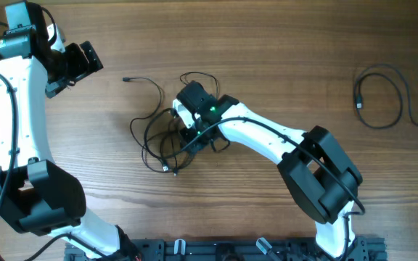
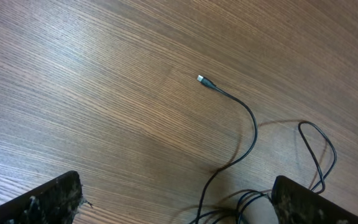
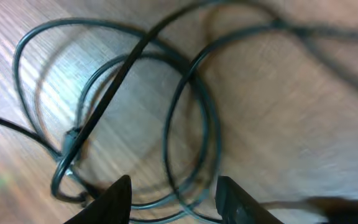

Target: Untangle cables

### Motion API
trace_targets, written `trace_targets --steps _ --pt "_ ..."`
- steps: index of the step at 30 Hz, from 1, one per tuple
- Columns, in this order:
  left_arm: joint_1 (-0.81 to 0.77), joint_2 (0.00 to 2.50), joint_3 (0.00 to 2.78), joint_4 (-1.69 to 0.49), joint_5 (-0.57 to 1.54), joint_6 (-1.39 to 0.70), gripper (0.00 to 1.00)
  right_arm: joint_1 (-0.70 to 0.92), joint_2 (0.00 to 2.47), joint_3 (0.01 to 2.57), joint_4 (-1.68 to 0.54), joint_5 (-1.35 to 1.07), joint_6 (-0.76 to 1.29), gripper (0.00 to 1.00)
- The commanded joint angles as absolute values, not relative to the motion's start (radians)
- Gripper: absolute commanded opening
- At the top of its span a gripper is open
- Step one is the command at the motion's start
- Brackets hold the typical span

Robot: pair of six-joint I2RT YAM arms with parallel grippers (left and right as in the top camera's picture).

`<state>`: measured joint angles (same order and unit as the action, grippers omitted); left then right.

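Cables (image 1: 158,138): thin, limp, light tangle beneath the right gripper (image 3: 174,193).
Its jaws stand apart astride loops; left gripper (image 2: 179,208), well away, gapes; we would pinch by the free plug end (image 2: 202,79).

A tangle of thin black cables (image 1: 167,139) lies left of centre on the wooden table (image 1: 267,43), with the right gripper (image 1: 183,123) over its upper right part (any pinch is hidden from above). One plug end (image 1: 126,78) trails toward the left gripper (image 1: 80,70), apart from it. A separate cable loop (image 1: 359,104) lies far right.
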<state>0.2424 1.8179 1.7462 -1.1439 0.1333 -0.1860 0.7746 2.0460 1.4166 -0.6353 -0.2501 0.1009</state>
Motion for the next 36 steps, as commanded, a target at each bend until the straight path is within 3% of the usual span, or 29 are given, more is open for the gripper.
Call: trace_targets --steps 1,8,19,20,22,26,36 --pt "0.246 1.818 1.752 -1.144 0.149 -0.195 1.00 0.789 2.073 1.445 -0.624 -0.104 -0.052 0.45" --pt "0.246 1.818 1.752 -1.144 0.149 -0.195 1.00 0.798 2.104 1.445 -0.622 -0.094 -0.090 0.38" --pt "0.246 1.818 1.752 -1.144 0.149 -0.195 1.00 0.870 2.159 1.445 -0.598 0.071 -0.130 0.39" --pt "0.246 1.818 1.752 -1.144 0.149 -0.195 1.00 0.870 2.159 1.445 -0.591 0.110 -0.128 0.36" --pt "0.246 1.818 1.752 -1.144 0.149 -0.195 1.00 0.865 2.159 1.445 -0.593 0.263 -0.126 0.05" --pt "0.246 1.818 1.752 -1.144 0.149 -0.195 1.00 0.847 2.148 1.457 -0.598 0.427 -0.130 0.04" --pt "0.246 1.818 1.752 -1.144 0.149 -0.195 1.00 0.824 1.980 1.611 -0.583 0.425 -0.150 0.04"
